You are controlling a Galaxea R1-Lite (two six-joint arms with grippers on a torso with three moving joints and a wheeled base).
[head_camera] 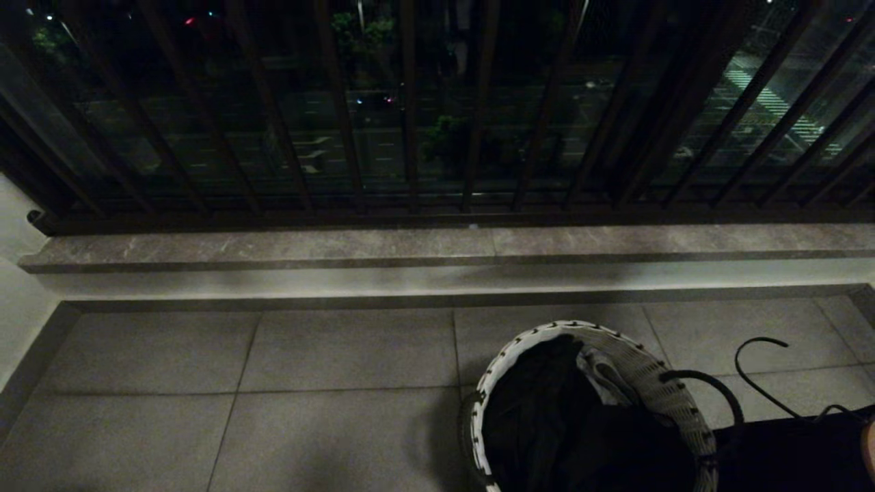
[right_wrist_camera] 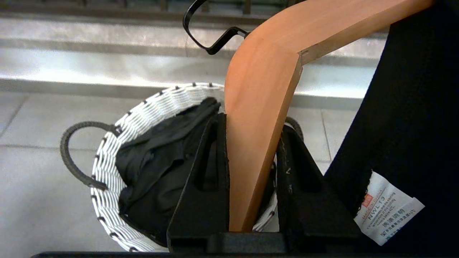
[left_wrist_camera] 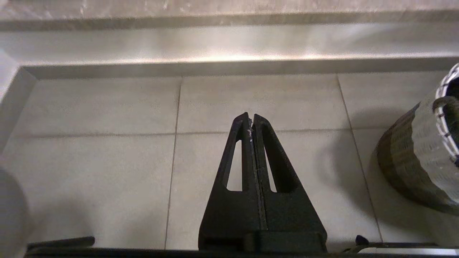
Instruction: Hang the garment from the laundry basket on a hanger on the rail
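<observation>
- Down in the head view, the laundry basket [head_camera: 595, 410] stands on the tiled floor [head_camera: 273, 396], near the stone ledge [head_camera: 410, 249] under the dark balustrade [head_camera: 410, 137]. Dark clothing [head_camera: 560, 424] fills the basket. Just beside the basket a black hanger hook [head_camera: 755, 372] curves up above more dark fabric. The overhead rail is not in sight.
- From the left wrist view, the left hand [left_wrist_camera: 251, 123] hangs over bare floor tiles, fingers pressed together on nothing; the basket's woven wall [left_wrist_camera: 419, 157] sits off to one side of it.
- From the right wrist view, the right hand [right_wrist_camera: 252, 125] is clenched on a wooden hanger [right_wrist_camera: 261, 118] above the basket [right_wrist_camera: 118, 143]. A black garment [right_wrist_camera: 408, 125] with a white label [right_wrist_camera: 389, 209] hangs on the hanger beside the hand.
</observation>
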